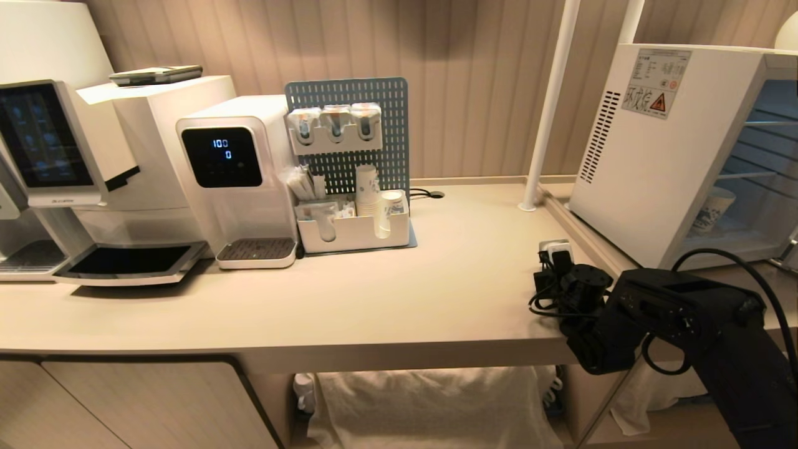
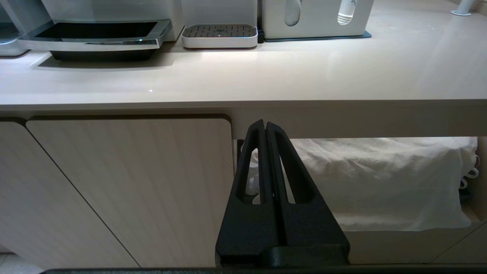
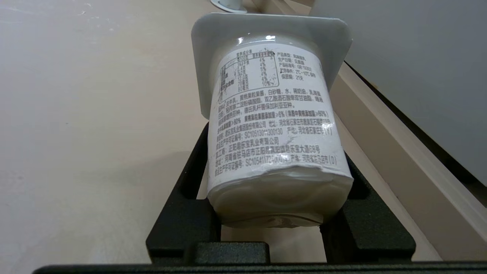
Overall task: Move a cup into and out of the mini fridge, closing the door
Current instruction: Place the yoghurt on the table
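Partway open, right hand (image 3: 272, 213) round the cup (image 3: 272, 125) (left hand (image 2: 265, 131) closed, empty).

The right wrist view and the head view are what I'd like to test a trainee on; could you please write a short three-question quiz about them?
1. True or false: the right claw is shut on the cup.
2. What stands inside the fridge? A) a paper cup B) a bottle C) nothing
3. Fill in: the left claw, low in front of the cabinet, is ____ (open or shut).

Key: 1 true; 2 A; 3 shut.
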Robot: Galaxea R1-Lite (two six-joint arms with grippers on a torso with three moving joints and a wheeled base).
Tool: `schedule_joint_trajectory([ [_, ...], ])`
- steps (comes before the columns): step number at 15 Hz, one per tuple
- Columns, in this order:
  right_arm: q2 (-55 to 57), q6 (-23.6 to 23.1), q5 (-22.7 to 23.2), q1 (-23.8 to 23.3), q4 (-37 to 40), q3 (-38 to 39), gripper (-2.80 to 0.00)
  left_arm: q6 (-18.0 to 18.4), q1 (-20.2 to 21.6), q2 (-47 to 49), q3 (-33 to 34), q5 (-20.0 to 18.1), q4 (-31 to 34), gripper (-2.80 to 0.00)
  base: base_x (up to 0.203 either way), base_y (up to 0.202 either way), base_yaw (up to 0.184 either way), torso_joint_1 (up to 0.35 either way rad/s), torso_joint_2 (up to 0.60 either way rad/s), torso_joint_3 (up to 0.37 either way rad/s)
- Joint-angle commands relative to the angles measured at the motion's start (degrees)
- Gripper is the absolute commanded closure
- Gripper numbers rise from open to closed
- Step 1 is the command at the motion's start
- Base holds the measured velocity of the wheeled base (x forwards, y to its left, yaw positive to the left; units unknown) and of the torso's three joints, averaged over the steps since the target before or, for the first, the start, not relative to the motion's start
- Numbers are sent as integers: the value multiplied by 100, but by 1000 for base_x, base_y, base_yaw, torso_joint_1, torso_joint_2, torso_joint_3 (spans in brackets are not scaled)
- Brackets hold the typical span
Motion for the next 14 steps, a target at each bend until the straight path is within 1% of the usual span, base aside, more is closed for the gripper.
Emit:
schedule_joint_trajectory([
  [1,13,-17,-6,10,-42,5,0,-2,-4,9,0,1,-4,0,0,0,0,0,0,0],
  [6,-139,-10,3,10,-17,99,0,-2,-4,9,0,1,-4,0,0,0,0,0,0,0],
  [9,-570,36,4,10,123,316,0,-2,-4,9,0,1,-4,0,0,0,0,0,0,0],
  [11,-880,182,23,27,311,616,0,-2,-4,9,0,1,-4,0,0,0,0,0,0,0],
  [14,-1321,487,37,45,732,788,0,-2,-4,9,0,1,-4,0,0,0,0,0,0,0],
])
